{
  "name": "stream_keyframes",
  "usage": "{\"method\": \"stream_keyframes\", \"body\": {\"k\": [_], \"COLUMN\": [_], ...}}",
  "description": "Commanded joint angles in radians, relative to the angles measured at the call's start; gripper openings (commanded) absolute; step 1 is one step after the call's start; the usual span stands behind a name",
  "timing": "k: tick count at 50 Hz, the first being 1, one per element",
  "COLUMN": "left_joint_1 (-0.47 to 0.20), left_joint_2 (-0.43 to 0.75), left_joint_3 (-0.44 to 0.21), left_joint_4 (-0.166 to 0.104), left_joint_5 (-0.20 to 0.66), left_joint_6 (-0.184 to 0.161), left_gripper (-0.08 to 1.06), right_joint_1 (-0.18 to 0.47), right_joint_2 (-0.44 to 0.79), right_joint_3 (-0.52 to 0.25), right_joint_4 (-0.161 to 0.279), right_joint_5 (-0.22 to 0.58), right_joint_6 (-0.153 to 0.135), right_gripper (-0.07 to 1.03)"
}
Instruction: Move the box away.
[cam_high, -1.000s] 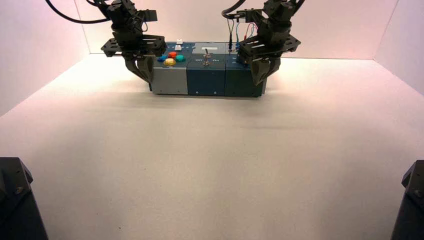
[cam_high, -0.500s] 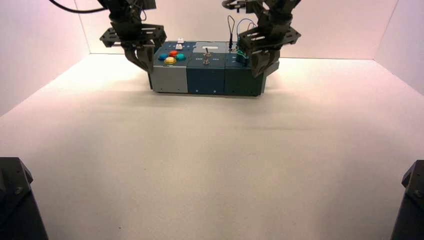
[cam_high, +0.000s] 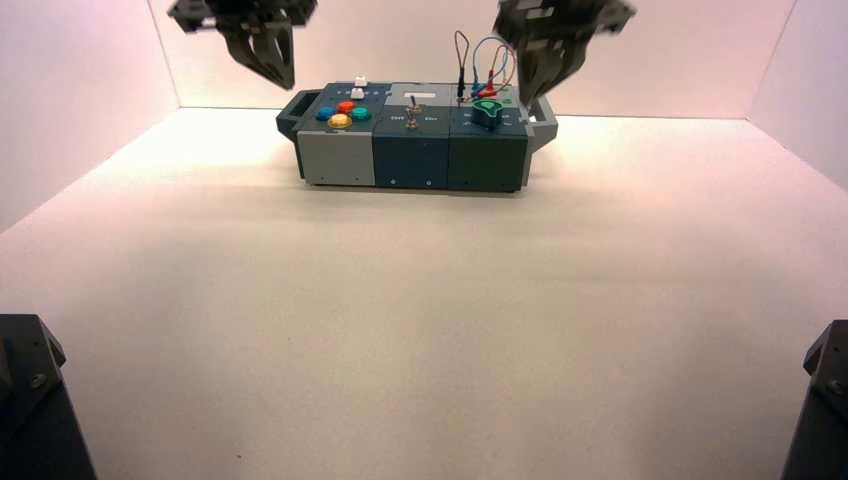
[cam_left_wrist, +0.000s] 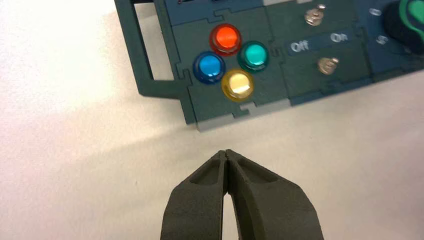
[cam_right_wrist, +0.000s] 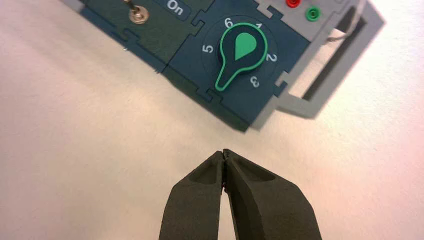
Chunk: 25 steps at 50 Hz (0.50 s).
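Observation:
The box (cam_high: 412, 150), long, dark teal and grey, stands at the far side of the white table near the back wall, with a handle at each end. My left gripper (cam_high: 277, 72) hangs shut in the air above the box's left handle (cam_high: 288, 110), touching nothing. In the left wrist view its shut gripper (cam_left_wrist: 226, 152) hovers over bare table before the red, blue, green and yellow buttons (cam_left_wrist: 231, 61). My right gripper (cam_high: 534, 88) hangs shut above the right end, near the green knob (cam_high: 487, 110). In the right wrist view that gripper (cam_right_wrist: 223, 151) is empty; the knob (cam_right_wrist: 239, 54) and grey handle (cam_right_wrist: 327, 60) lie beyond it.
Looped wires (cam_high: 480, 62) rise from the box's back right. Toggle switches (cam_left_wrist: 327, 65) sit beside "Off" and "On" lettering. White walls close in behind and at both sides. Two dark arm bases (cam_high: 30, 400) occupy the near corners.
Both grippers have risen from the box's ends, where they stood low beside the handles. The box now stands uncovered with both handles showing.

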<state>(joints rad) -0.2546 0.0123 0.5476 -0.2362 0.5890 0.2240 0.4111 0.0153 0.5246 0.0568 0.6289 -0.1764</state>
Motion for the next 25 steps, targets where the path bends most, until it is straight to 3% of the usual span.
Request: {"method": "stream_keyframes", "body": {"k": [1,7,13,15,19,25], "left_joint_1": [-0.002,0.000,0.000,0.002,0.000,0.002], "left_joint_2": [-0.075,-0.100,-0.103,-0.101,-0.101,-0.092], "left_joint_3": [-0.020,-0.041,-0.061,-0.063,-0.063,-0.061], "left_joint_4": [0.000,0.002,0.002,0.002,0.002,0.002], "left_joint_5": [0.063,0.140,0.209,0.212,0.209,0.192], "left_joint_6": [0.003,0.006,0.035,0.041,0.086,0.098], "left_gripper": [-0.03,-0.03,-0.03,-0.03,-0.03,-0.03], "right_joint_1": [0.000,0.000,0.002,0.002,0.002,0.002], "right_joint_2": [-0.097,-0.141,-0.164,-0.166,-0.175,-0.184], "right_joint_3": [-0.012,-0.017,-0.011,-0.008,0.009,0.034], "right_joint_4": [0.006,0.008,0.009,0.009,0.006,0.000], "right_joint_5": [0.067,0.144,0.179,0.181,0.175,0.147], "right_joint_6": [0.002,0.002,-0.006,-0.008,-0.009,-0.015], "right_gripper": [-0.02,-0.02,-0.02,-0.02,-0.02,-0.02]}}
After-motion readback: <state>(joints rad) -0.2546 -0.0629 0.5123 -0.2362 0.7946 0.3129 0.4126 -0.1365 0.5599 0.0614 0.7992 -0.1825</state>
